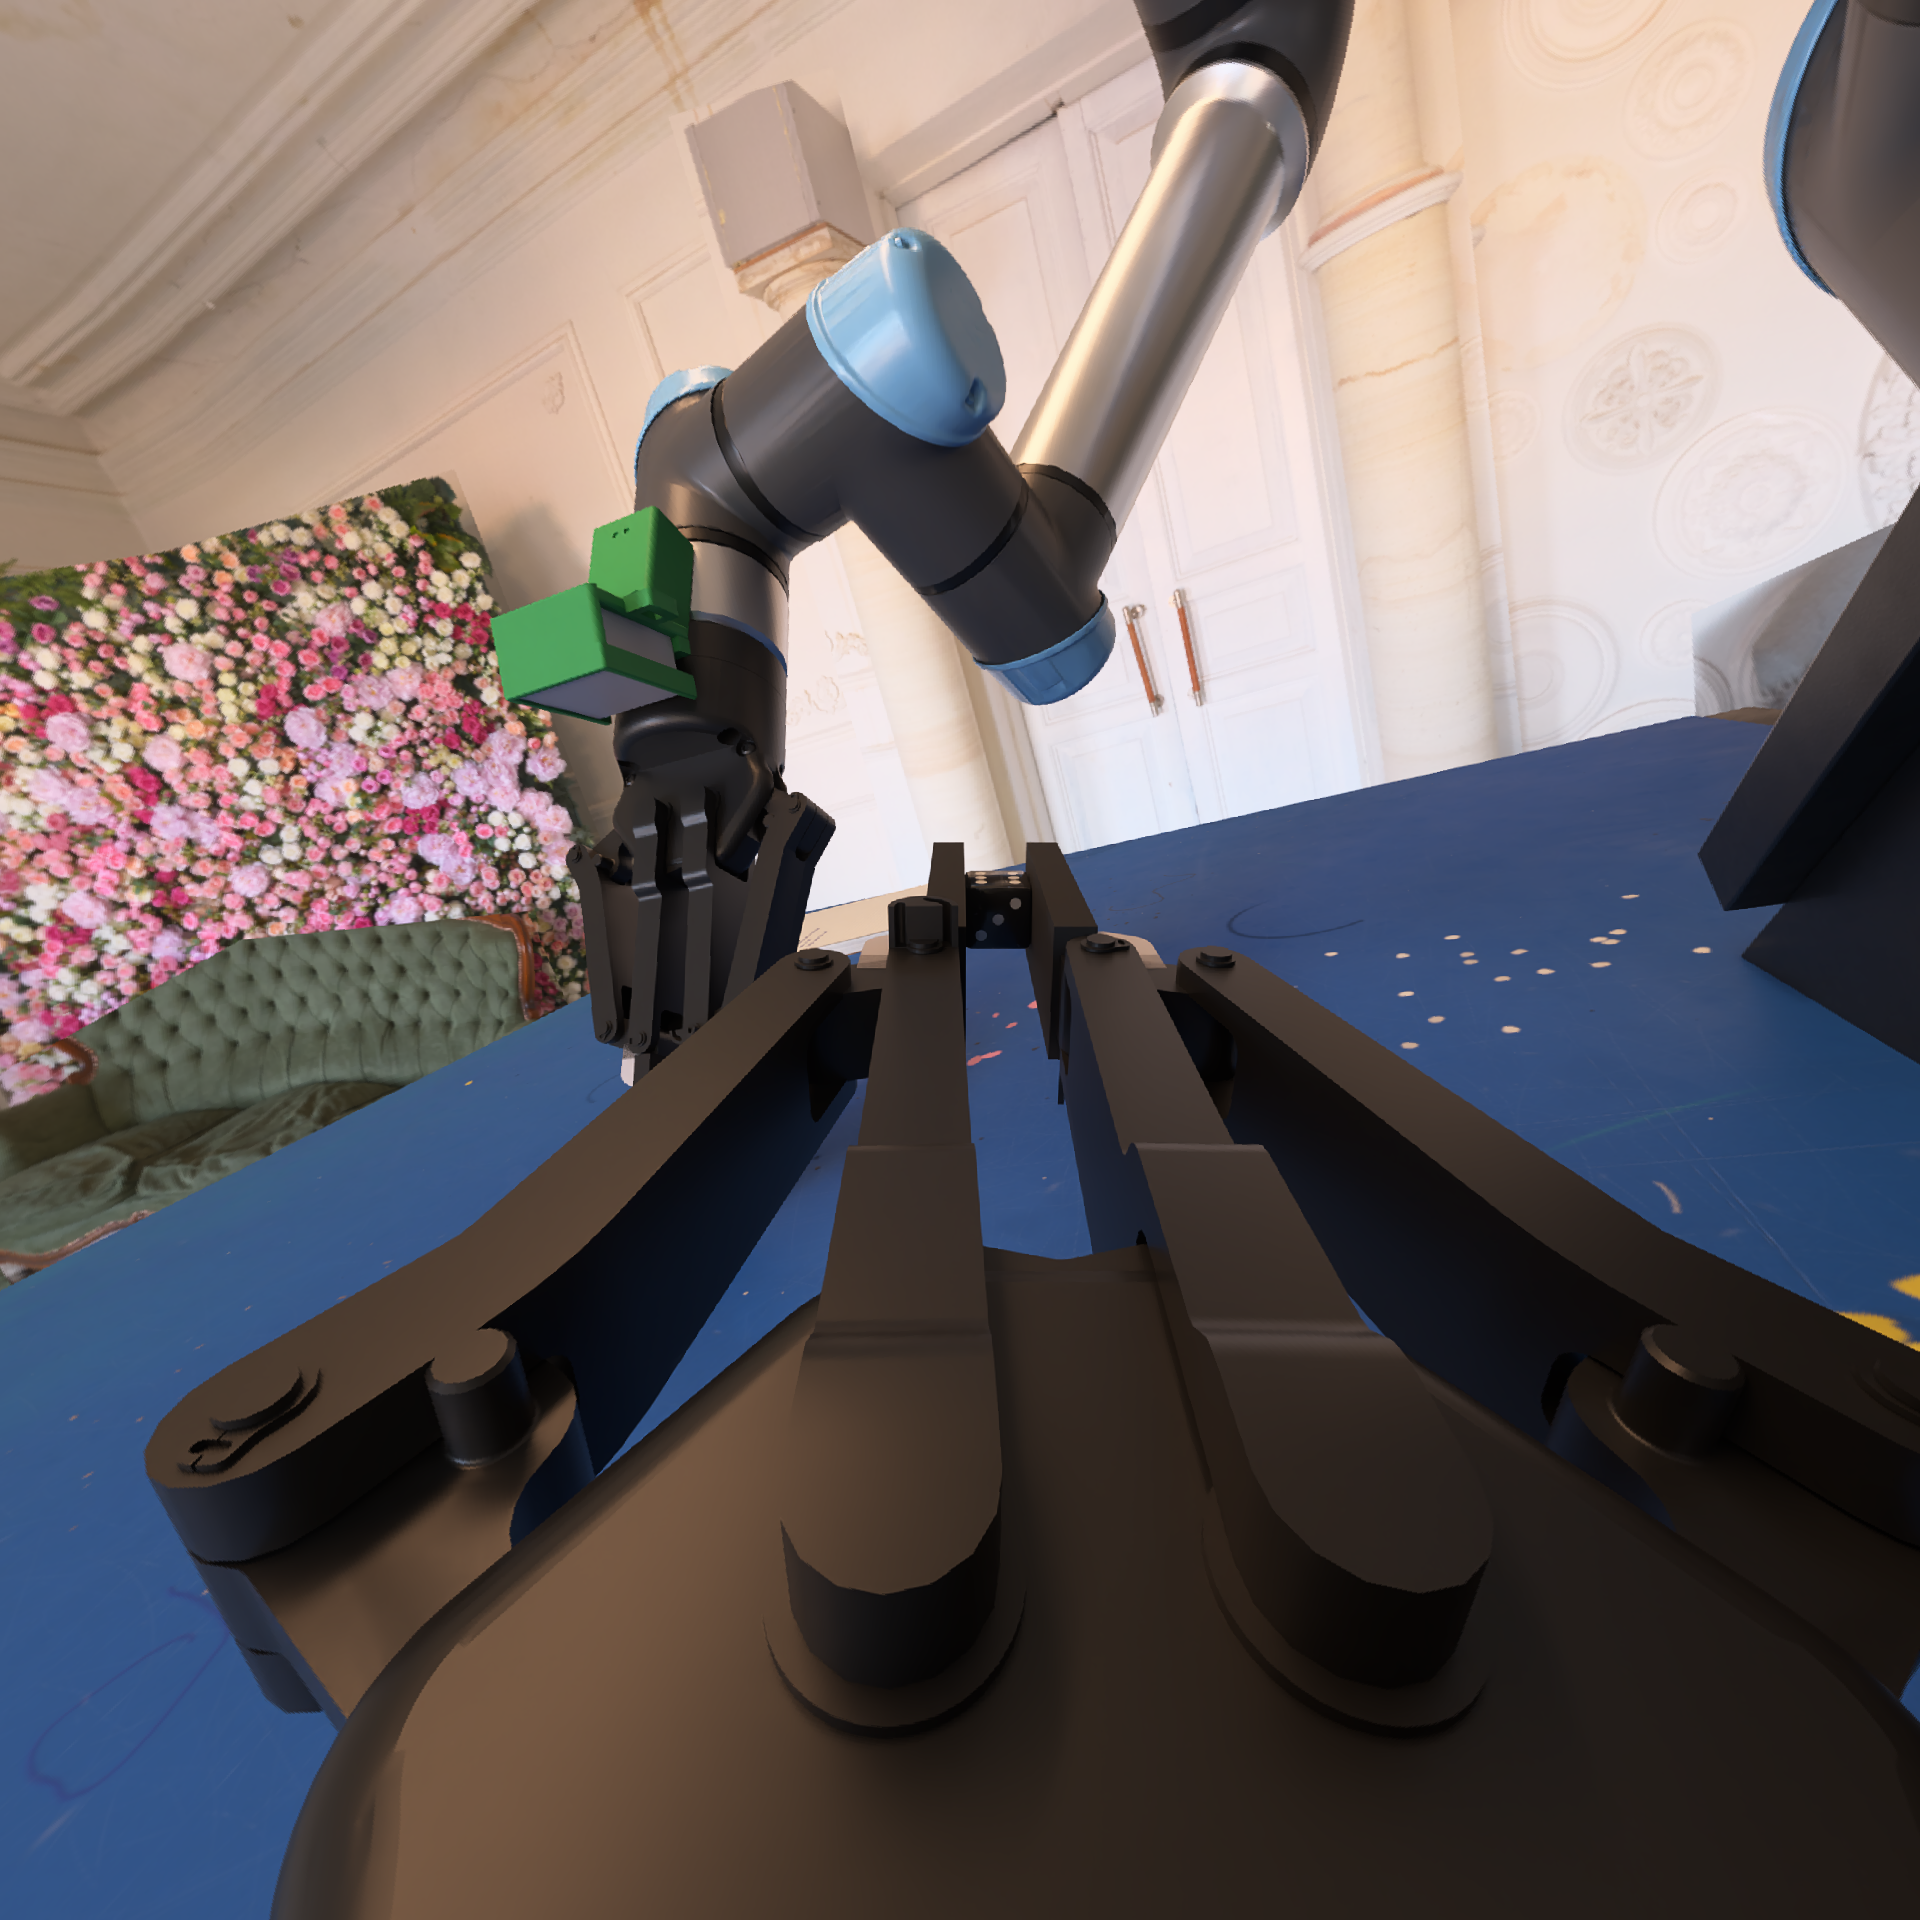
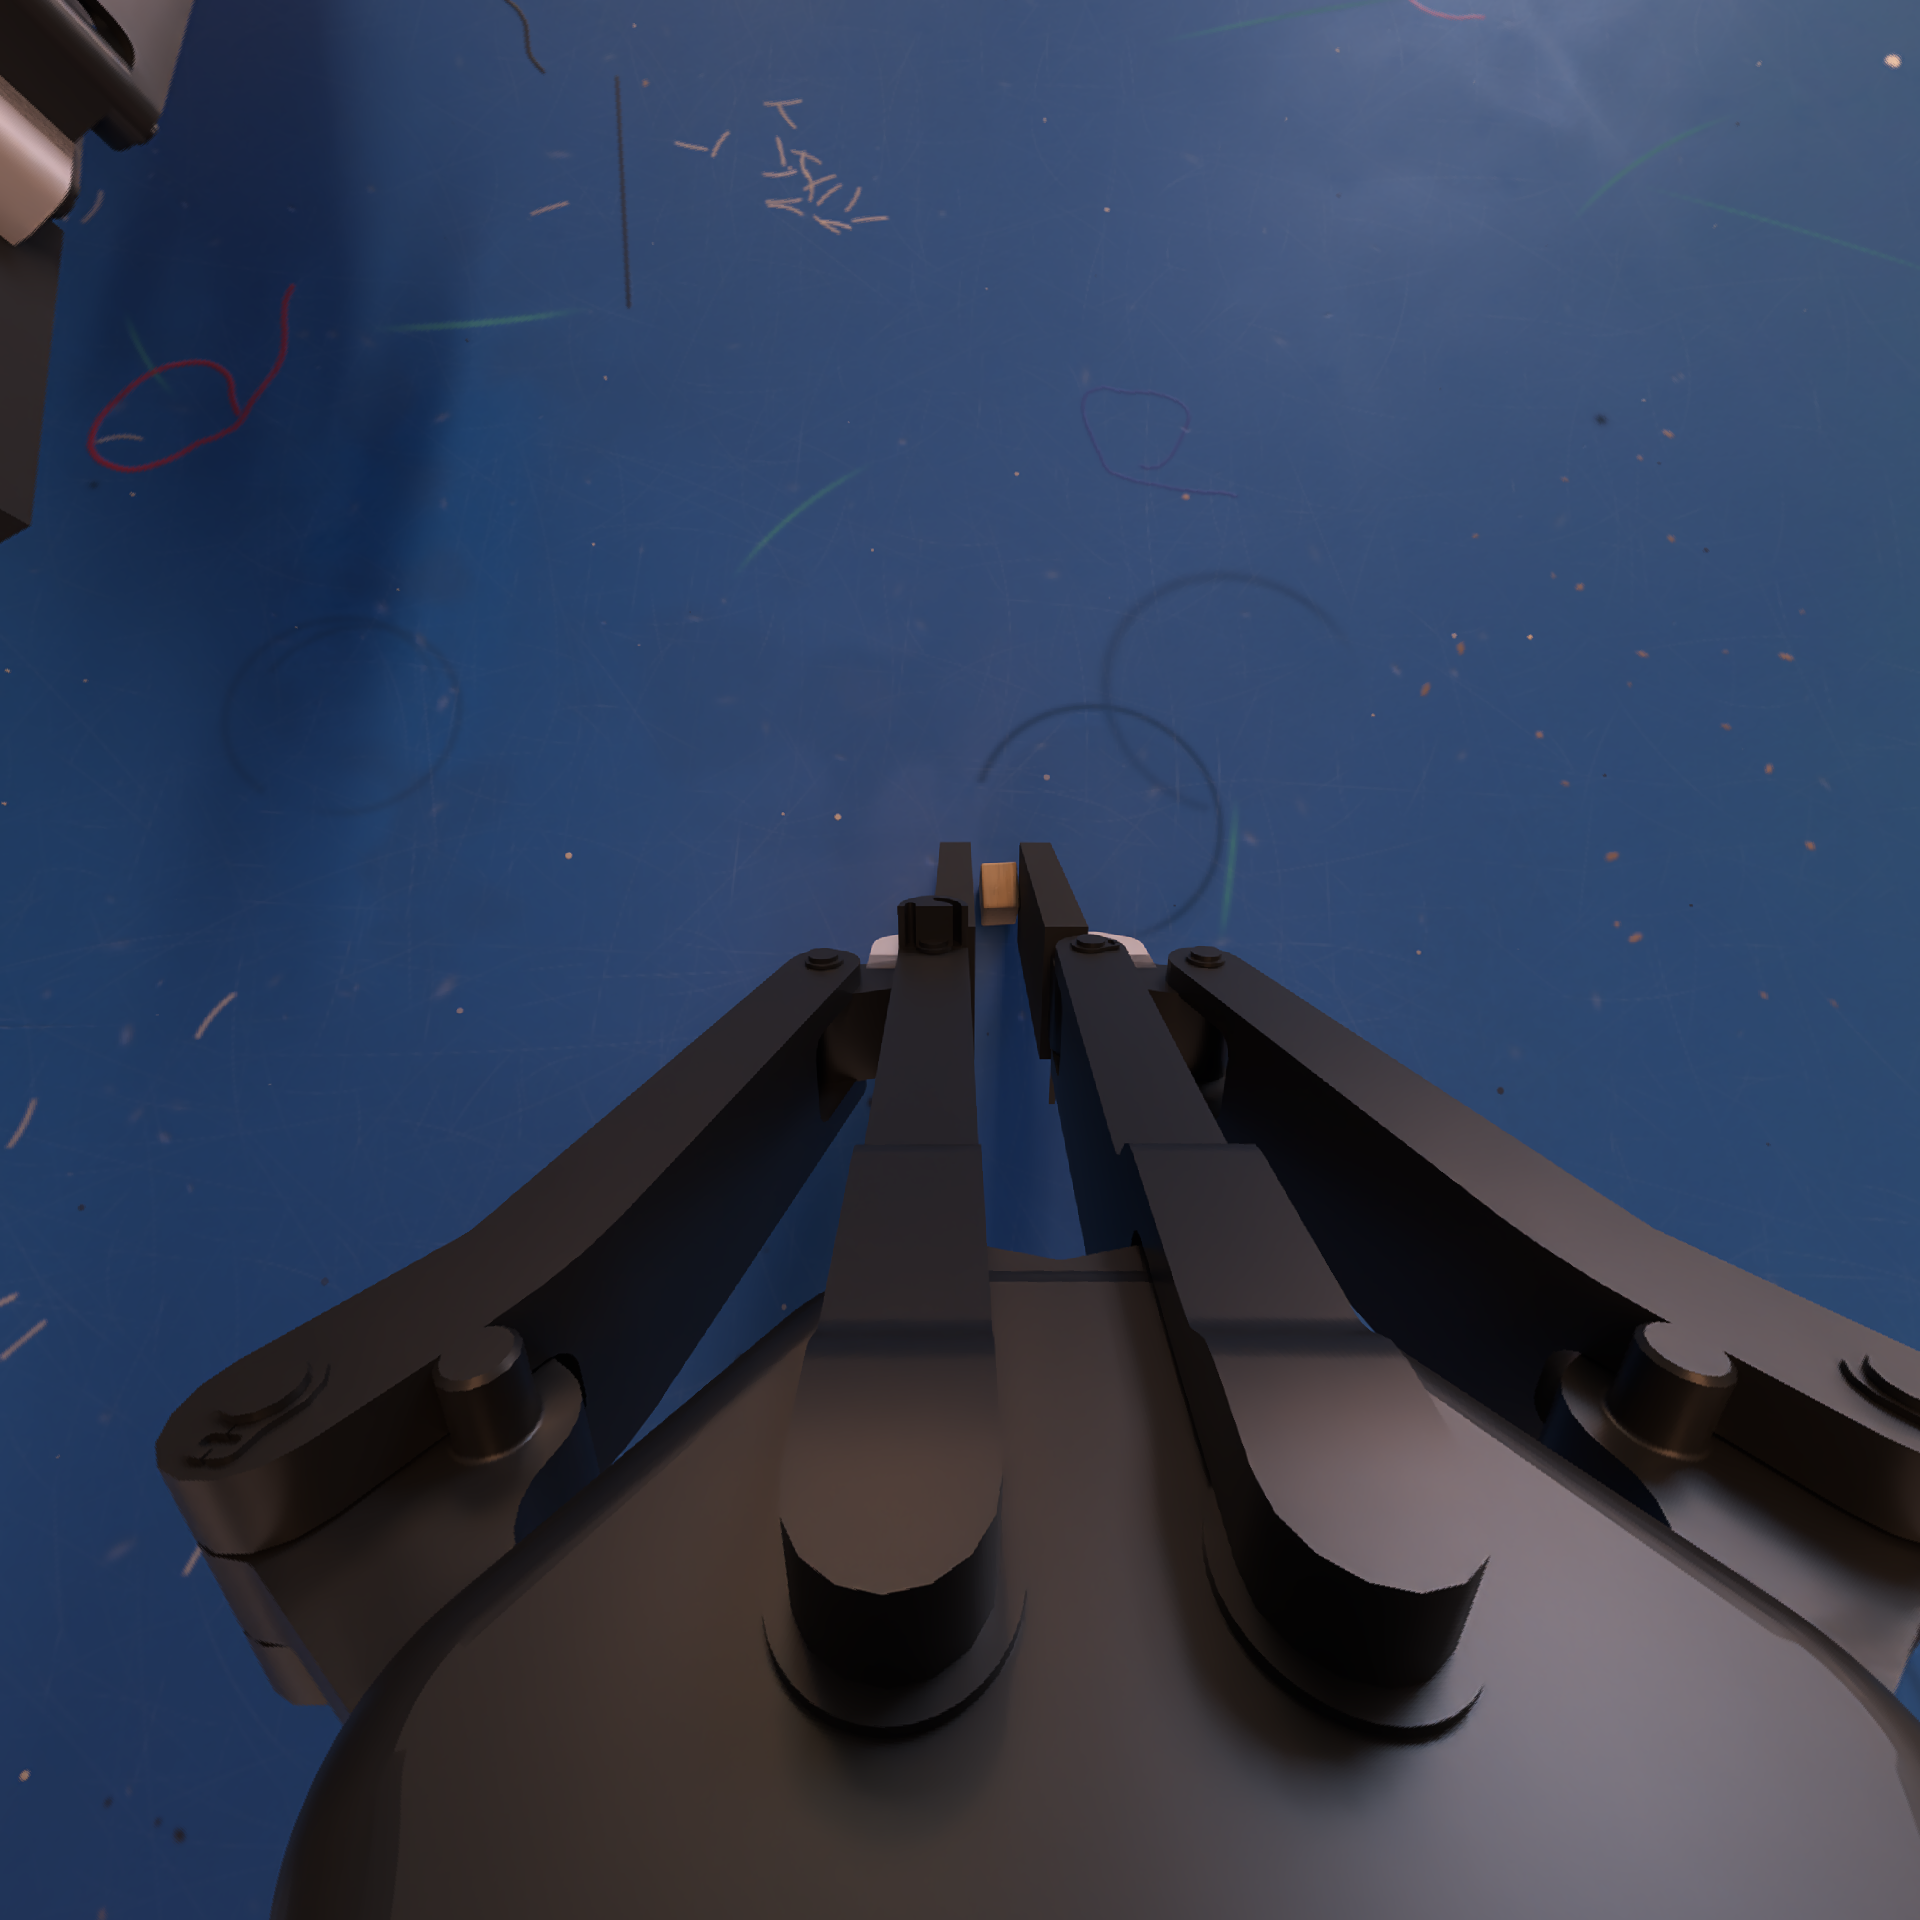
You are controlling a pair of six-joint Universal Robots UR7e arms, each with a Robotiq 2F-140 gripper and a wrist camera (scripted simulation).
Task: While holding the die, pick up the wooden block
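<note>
Wooden block [image 2: 997, 890], small, pale tan, cuboid: sits between the fingertips of the right gripper [image 2: 995, 883], whose two black fingers are drawn in close on either side of it. A thin sliver of gap shows on the block's left side in the right wrist view, so firm contact there cannot be told. Beyond the block lies the scuffed blue table top [image 2: 727, 644], marked with faint dark rings and coloured scribbles; whether the block rests on it cannot be told.

Left wrist view shows what the right view does not: the small black die with white pips [image 1: 997, 910], pinched between the fingertips of the left gripper [image 1: 995, 902], fingers pressed onto its two sides. From the block's side, this view shows the right gripper [image 1: 665, 935] from outside, pointing down at the blue table top [image 1: 1455, 1039], fingers close together, a pale sliver at their tips. The block itself is barely seen there. A green camera housing [image 1: 597, 623] sits on that wrist. Behind: a flower wall [image 1: 239, 717], a green tufted sofa [image 1: 291, 997].
</note>
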